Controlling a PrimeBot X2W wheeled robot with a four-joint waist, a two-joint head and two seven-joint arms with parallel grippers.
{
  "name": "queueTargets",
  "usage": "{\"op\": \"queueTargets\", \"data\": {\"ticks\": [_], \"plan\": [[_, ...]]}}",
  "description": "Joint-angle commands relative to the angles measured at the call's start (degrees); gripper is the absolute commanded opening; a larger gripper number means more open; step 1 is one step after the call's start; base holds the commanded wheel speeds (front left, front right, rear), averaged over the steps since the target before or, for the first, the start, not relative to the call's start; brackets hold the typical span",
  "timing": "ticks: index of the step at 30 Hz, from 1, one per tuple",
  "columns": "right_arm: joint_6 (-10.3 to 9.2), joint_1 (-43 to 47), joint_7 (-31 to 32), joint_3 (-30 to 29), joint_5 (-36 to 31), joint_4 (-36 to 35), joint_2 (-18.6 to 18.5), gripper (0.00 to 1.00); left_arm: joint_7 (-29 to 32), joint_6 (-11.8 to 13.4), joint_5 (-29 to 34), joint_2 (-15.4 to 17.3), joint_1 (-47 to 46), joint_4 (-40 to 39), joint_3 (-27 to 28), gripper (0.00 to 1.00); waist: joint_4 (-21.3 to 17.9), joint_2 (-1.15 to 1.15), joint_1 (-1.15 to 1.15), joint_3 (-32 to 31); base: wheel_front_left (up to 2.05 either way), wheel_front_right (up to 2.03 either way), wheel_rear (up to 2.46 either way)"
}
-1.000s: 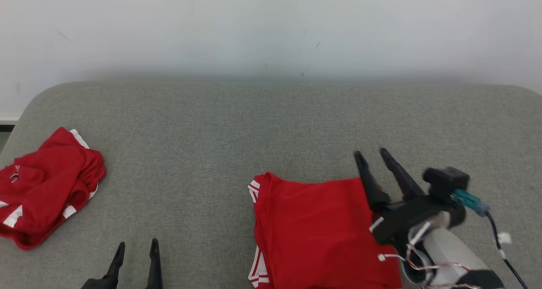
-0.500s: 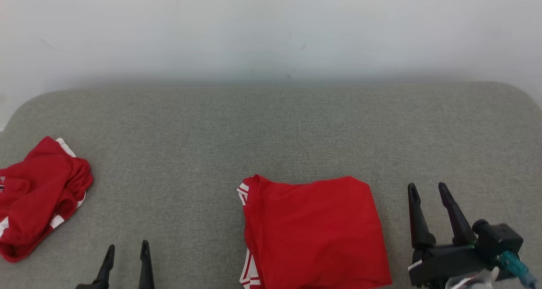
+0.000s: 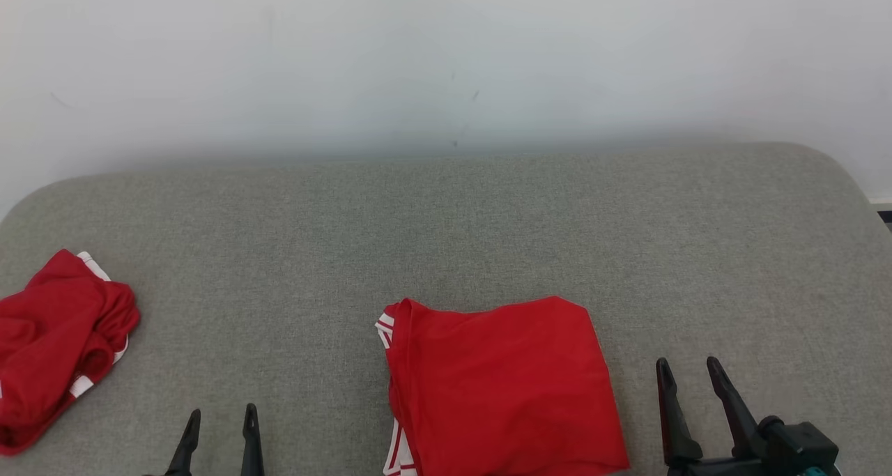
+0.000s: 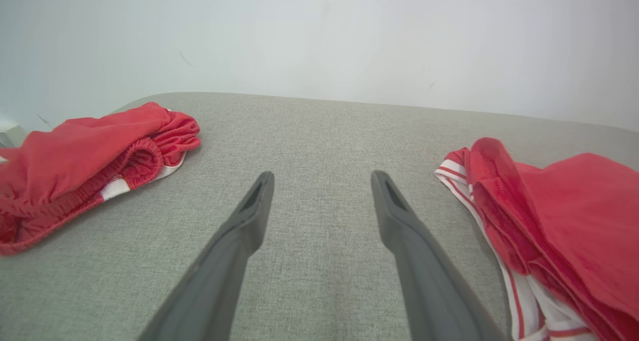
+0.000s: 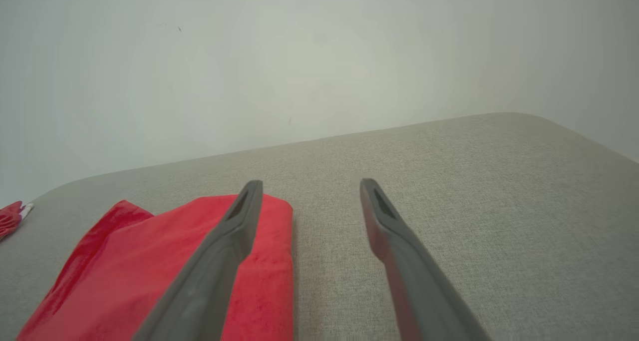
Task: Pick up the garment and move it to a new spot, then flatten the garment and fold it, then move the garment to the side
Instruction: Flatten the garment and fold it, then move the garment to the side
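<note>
Head view has the folded garment (image 3: 498,385) lying as a neat red rectangle on the grey fabric worktop (image 3: 446,225), near the front edge and a little right of the middle, with white-striped trim showing along its left side. The right tool (image 3: 686,363) now sits at the lower right, just beside the garment's right edge but clear of it, its two dark fingers spread and empty. A second ago that same tool was up over the garment's far right corner with its fingers open well above the cloth, and half a second ago it was already off to the right. It has therefore drawn back toward its rest place. The whole picture has also slid over that second, which is the camera turning. The garment itself does not seem to have shifted on the worktop.

The left tool (image 3: 223,412) stays low at the lower left, spread wide and holding nothing. In its wrist view, bare grey fabric lies between its fingers. A crumpled red garment (image 3: 59,343) lies well apart at the far left edge, untouched.

With both tools off the cloth and the rectangle lying flat, the folding looks finished. What remains uncertain is the last step: the folded garment is near the centre, so it may still need carrying to the side. If so, a fresh grip on an edge is needed without letting the layers slide open.
</note>
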Motion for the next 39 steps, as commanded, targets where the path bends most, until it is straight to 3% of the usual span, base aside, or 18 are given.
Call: {"op": "queueTargets", "data": {"ticks": [1,39], "plan": [[-0.12,0.77,-0.02,-0.14,-0.39,-0.08,0.42,1.0,-0.15,-0.14,0.75,-0.06,1.0,-0.02,-0.1,1.0,-0.03,0.0,0.01,-0.22,0.0,0.0,0.0],[-0.12,1.37,-0.03,0.7,-2.64,2.02,1.66,1.0,-0.15,-0.49,2.15,-0.06,3.05,-1.4,0.13,1.0,0.91,0.0,0.01,-1.58,0.0,0.0,0.0]]}}
